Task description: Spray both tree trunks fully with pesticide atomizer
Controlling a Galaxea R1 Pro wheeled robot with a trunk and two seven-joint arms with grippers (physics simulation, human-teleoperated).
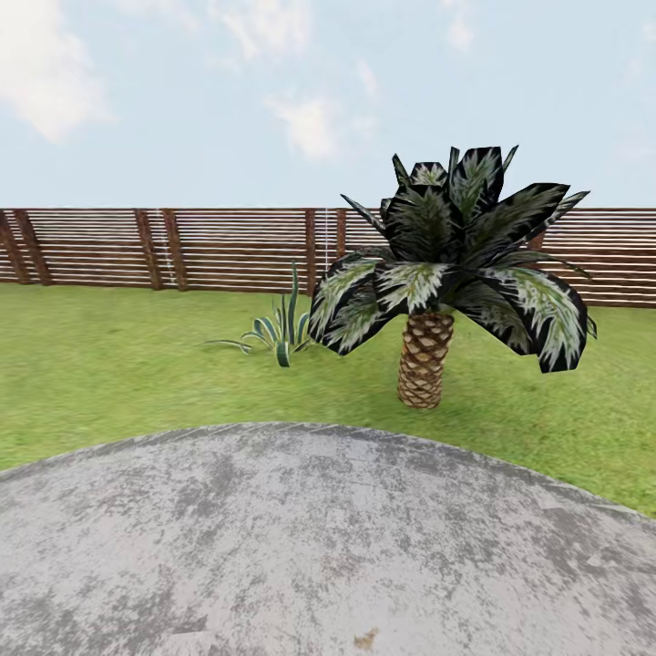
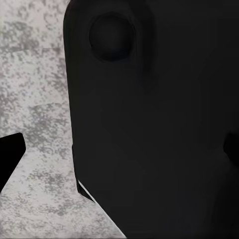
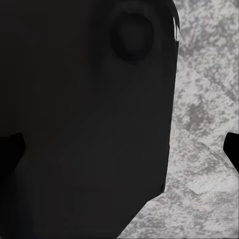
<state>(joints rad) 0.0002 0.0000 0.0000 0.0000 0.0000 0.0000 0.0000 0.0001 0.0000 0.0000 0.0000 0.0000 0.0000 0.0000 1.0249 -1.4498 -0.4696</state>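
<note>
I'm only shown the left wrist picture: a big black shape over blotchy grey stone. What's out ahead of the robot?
Observer: In the head view a short palm with a scaly trunk stands on grass, just past the curved edge of the grey paving.
Operator: Anything near that palm?
Observer: A small spiky plant sits to its left, apart from it.
Operator: And farther back?
Observer: A brown slatted fence runs along the lawn's far side, under a pale, cloudy sky.
</note>
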